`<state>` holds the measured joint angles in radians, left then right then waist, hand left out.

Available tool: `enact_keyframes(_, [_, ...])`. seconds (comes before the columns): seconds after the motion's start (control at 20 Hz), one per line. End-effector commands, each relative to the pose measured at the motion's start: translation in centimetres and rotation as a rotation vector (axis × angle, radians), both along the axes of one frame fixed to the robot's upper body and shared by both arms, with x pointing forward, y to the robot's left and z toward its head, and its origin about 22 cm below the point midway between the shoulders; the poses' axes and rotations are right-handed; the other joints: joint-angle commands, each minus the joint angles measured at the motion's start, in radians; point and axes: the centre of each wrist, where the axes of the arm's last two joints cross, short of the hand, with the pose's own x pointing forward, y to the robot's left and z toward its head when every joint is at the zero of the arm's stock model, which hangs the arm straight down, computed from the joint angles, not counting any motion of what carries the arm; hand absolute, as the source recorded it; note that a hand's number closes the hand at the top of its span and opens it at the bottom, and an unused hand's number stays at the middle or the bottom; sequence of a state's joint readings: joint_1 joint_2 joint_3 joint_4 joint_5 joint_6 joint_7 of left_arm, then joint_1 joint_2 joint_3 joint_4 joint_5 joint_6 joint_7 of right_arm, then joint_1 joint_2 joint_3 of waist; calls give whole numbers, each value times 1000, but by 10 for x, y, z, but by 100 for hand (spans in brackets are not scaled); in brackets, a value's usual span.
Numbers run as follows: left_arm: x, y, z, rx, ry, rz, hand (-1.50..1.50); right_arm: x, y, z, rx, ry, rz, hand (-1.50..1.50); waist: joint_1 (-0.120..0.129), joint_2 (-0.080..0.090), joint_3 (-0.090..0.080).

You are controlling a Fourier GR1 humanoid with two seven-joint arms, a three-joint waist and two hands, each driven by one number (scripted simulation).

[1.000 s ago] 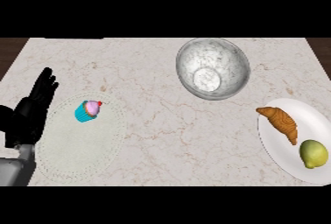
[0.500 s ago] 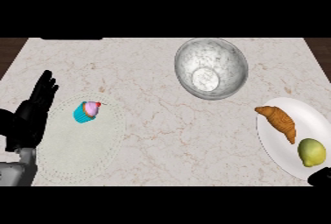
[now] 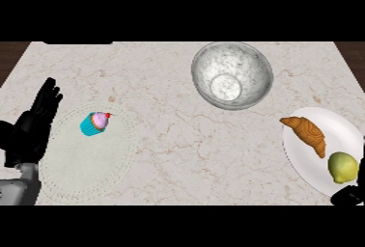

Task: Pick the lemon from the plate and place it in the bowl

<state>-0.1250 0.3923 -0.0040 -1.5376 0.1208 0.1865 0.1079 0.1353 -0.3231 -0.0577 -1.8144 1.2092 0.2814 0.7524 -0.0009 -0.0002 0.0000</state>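
Observation:
A yellow-green lemon lies on the white plate at the right edge, just below a brown croissant. The grey metal bowl stands at the back, right of centre, with nothing in it. Only a dark tip of my right hand shows in the lower right corner, just below the lemon and at the plate's rim; its fingers are hidden. My left hand rests open at the left edge, fingers up, holding nothing.
A blue-cased cupcake with pink icing sits on a pale round mat beside my left hand. The marble counter stretches between mat and plate. Dark counter edges show at the far corners.
My right hand has come up into the lower right corner beside the plate. The left hand has barely shifted. Lemon, croissant, bowl and cupcake lie as before.

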Motion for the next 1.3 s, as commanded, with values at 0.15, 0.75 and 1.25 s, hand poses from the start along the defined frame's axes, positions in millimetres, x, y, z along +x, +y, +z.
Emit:
enact_keyframes(0.15, [-3, -8, 8, 2, -6, -7, 0, 2, -9, -24, 20, 12, -18, -150, 1, 0, 0])
enact_keyframes(0.75, [6, 6, -11, -6, -5, -14, 0, 24, -7, -53, 41, 10, -44, -150, 0, 0, 0])
enact_keyframes(1.25, [7, 4, 2, -6, -17, -9, 0, 42, -32, -66, 74, -1, 69, 150, 5, 1, 0])
